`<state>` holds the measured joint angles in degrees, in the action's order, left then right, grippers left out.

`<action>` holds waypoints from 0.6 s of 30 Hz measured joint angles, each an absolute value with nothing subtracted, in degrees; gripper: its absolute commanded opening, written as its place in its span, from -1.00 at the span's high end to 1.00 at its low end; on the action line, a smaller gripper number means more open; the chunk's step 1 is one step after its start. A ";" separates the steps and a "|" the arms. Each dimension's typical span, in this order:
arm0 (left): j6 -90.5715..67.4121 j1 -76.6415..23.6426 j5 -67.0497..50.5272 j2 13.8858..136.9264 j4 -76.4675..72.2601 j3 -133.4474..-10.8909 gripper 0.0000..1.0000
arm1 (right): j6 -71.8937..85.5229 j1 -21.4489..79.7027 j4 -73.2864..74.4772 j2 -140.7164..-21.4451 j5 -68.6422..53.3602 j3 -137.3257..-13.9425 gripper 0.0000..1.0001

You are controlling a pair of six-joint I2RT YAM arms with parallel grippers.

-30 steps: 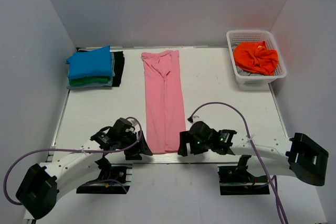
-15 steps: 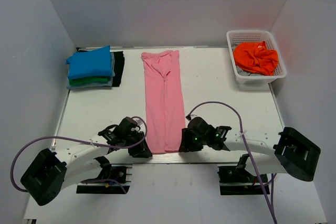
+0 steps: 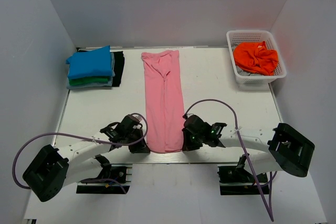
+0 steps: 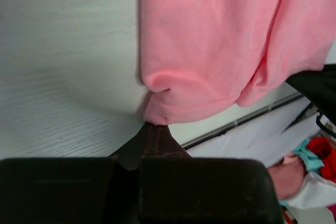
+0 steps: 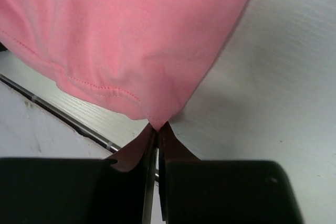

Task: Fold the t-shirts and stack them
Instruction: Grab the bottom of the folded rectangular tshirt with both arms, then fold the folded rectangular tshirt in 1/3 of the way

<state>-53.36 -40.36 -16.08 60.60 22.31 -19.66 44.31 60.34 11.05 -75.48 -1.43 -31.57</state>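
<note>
While the left tool (image 3: 144, 149) and right tool (image 3: 185, 147) clamp the pink shirt (image 3: 164, 98) at its lower corners, halving seems next: lift both evenly toward frame top.

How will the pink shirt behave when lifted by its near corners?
Likely floppy: the pink t-shirt puckers where the left gripper and right gripper pinch its hem corners. Probably light, being thin cloth. The middle will likely sag between the two grips.
</note>
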 measured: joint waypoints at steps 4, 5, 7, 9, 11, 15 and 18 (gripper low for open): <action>-52.84 -40.36 -13.80 59.33 23.40 -21.21 1.00 | 43.11 60.34 13.10 -75.42 0.45 -33.17 0.93; -52.80 -40.36 -13.34 58.43 23.75 -21.67 1.00 | 42.81 60.34 13.78 -75.35 0.99 -33.74 0.96; -52.69 -40.36 -12.38 56.49 23.99 -22.76 1.00 | 41.98 60.34 14.76 -75.11 2.39 -35.11 1.00; -52.40 -40.36 -11.46 55.13 23.81 -24.10 1.00 | 41.28 60.34 15.33 -74.65 3.92 -36.47 1.00; -52.16 -40.36 -10.83 54.54 23.42 -25.32 1.00 | 40.60 60.34 16.05 -74.48 5.65 -37.95 1.00; -51.70 -40.36 -9.04 55.33 23.16 -27.77 1.00 | 39.83 60.05 17.17 -74.48 10.09 -40.77 1.00; -51.51 -40.38 -5.87 56.60 23.05 -30.52 1.00 | 39.29 59.31 18.11 -74.72 14.55 -43.20 1.00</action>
